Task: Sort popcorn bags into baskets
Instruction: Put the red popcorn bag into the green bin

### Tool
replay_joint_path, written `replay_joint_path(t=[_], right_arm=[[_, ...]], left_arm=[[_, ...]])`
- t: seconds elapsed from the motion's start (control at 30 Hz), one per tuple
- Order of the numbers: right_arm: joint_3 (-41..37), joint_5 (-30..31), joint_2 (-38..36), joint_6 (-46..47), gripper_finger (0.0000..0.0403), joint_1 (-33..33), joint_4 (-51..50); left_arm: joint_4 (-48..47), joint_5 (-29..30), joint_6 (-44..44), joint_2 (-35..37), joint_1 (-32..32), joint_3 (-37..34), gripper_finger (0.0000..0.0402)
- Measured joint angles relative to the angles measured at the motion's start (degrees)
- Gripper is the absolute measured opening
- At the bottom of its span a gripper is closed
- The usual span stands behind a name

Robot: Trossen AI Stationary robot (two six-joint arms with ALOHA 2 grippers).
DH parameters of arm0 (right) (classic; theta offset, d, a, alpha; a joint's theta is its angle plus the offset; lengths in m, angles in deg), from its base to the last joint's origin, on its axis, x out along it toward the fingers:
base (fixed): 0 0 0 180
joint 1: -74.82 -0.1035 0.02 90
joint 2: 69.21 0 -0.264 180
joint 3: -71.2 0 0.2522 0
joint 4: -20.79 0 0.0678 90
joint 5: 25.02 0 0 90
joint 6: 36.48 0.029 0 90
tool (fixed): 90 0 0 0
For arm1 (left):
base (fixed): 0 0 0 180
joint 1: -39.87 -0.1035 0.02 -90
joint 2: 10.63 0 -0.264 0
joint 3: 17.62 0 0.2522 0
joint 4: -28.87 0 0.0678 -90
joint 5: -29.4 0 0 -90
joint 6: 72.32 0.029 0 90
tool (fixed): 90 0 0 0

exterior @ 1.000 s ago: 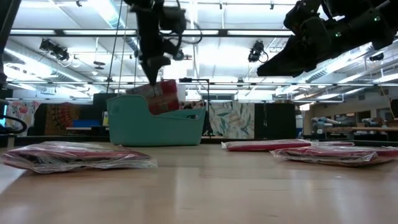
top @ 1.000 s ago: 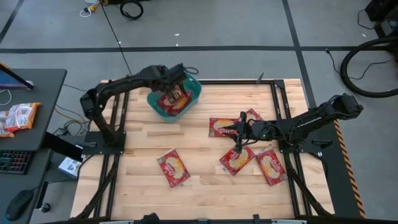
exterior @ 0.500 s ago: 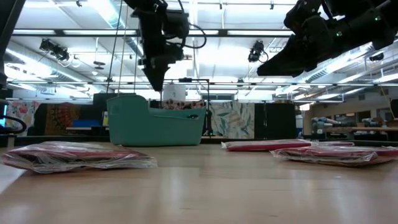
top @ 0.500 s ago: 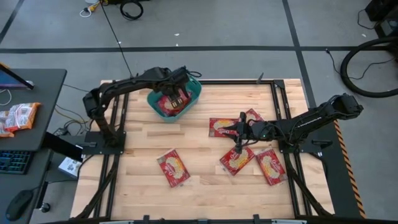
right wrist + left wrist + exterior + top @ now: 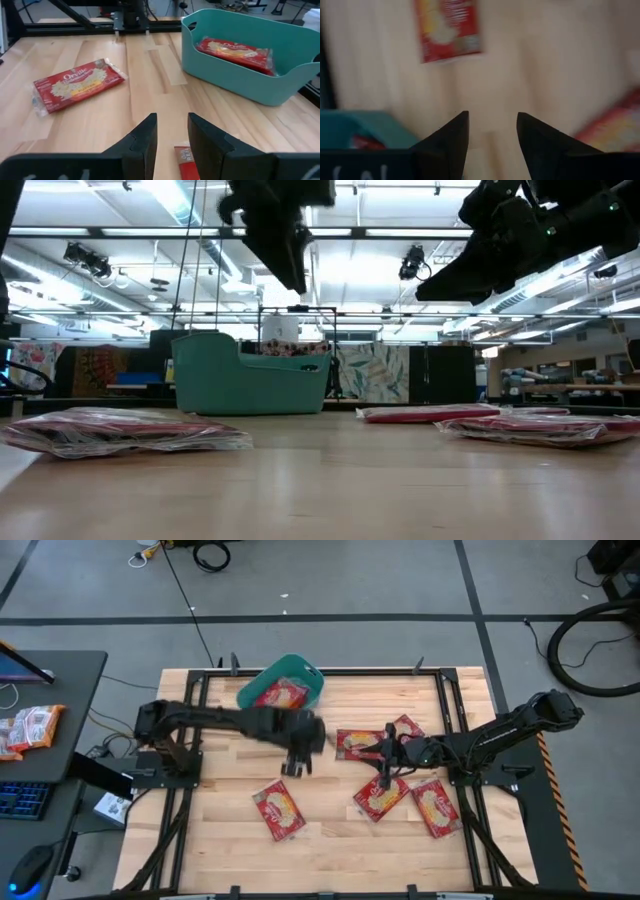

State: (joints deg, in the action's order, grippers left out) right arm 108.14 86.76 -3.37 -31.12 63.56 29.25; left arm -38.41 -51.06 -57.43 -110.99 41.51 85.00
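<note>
left gripper [image 5: 297, 766]: held near the teal basket [image 5: 312, 690], fingers parted, empty | right gripper [image 5: 385, 776]: over packets, well apart from basket, fingers parted, empty

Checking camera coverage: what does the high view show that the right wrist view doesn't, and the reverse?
High view only: the left gripper, open and empty over bare table, and the popcorn bags clustered under the right arm.

Right wrist view only: the teal basket's side wall and slot handle, and the right gripper open just above one bag's edge.

Both: the basket with a bag inside, and the lone bag on the wood.
</note>
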Motion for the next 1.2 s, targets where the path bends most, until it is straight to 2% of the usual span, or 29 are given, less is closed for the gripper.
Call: replay_joint_path(t=[0.37, 0.6, 0.7, 0.83, 0.97, 1.1, 1.2], right_arm=[[0.0, -0.5, 0.2, 0.7, 0.0114, -0.4, 0.0], [0.5, 1.4, 3.7, 2.1, 0.0114, -0.4, -0.8], [3.5, 2.7, 7.0, 3.3, 0.0114, -0.6, -6.7], [9.7, 2.8, 11.9, 2.6, 0.0114, -0.8, -16.5], [17.6, 5.6, 17.8, 2.1, 0.0115, -1.6, -32.0], [23.4, 7.4, 23.6, 2.1, 0.0132, -2.4, -45.3], [25.7, 7.2, 27.1, 2.0, 0.0163, -2.5, -48.9]], left_arm=[[0.5, -0.7, -8.4, 0.1, 16.7, -9.4, 0.0171], [2.2, 6.7, -12.9, 0.1, 23.6, -13.6, 0.0171], [3.6, 9.8, -14.3, 0.1, 24.4, -14.6, 0.0171], [7.7, 10.8, -11.8, 0.1, 24.7, -18.2, 0.0169], [11.6, 11.7, -10.6, 2.1, 24.3, -23.1, 0.0152], [15.4, 13.3, -10.1, 7.2, 24.2, -27.6, 0.0130], [19.2, 13.7, -9.7, 12.3, 24.2, -31.5, 0.0119]])
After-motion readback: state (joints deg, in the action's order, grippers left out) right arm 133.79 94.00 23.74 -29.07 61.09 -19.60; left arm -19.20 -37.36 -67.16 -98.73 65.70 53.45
